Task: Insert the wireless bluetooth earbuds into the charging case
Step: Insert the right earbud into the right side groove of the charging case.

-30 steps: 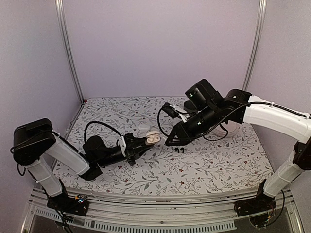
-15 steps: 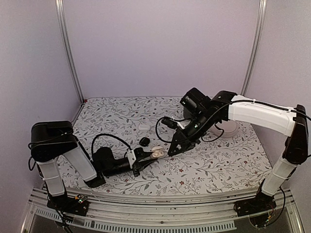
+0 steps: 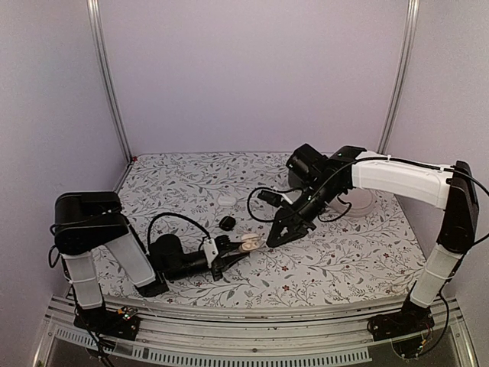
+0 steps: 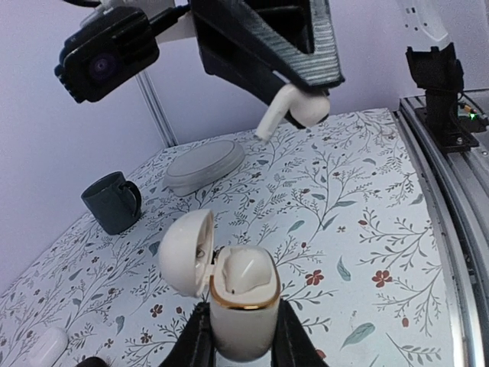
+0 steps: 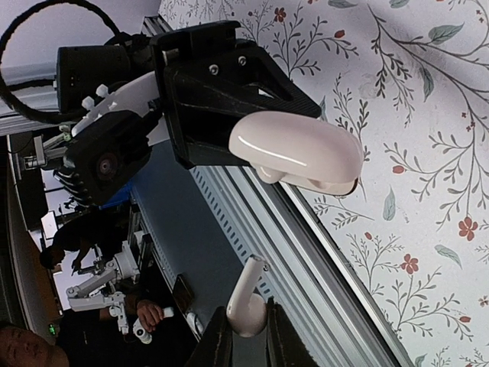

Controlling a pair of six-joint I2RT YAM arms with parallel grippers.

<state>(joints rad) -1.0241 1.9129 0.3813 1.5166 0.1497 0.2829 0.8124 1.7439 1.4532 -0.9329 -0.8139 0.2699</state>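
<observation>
– Above the charging case [image 4: 243, 321] and off to one side, the right gripper [image 5: 246, 336] pinches a white earbud [image 5: 244, 302] by its bulb, stem pointing out toward the case. There's a clear gap, no contact.
– And the case?
– The left gripper [image 4: 243, 344] is clamped on its lower body. It's upright, with the lid [image 4: 186, 251] swung back to one side. The top view puts it near the front-middle of the table [image 3: 344, 252] (it's held well clear of the cloth).
– Sockets?
– One seated bud [image 4: 238, 267] shows in the well. We can't tell from these views which socket is free.
– How do we do this well?
– Our read is stem first. The stem sits tilted against the case axis, so we roll the right wrist until it runs parallel to the case walls. Then we centre over the free socket, and only then descend.
– Approach side?
– Away from the lid. Risks are clipping the lid, catching the gold rim [image 4: 243, 300], or nudging the seated bud.
– Left arm?
– We hold it rigid, one arm moving at a time. We go down slow and straight, and open the right fingers only once the bulb sits flush. A magnet may help pull it in, but we don't count on it.
</observation>
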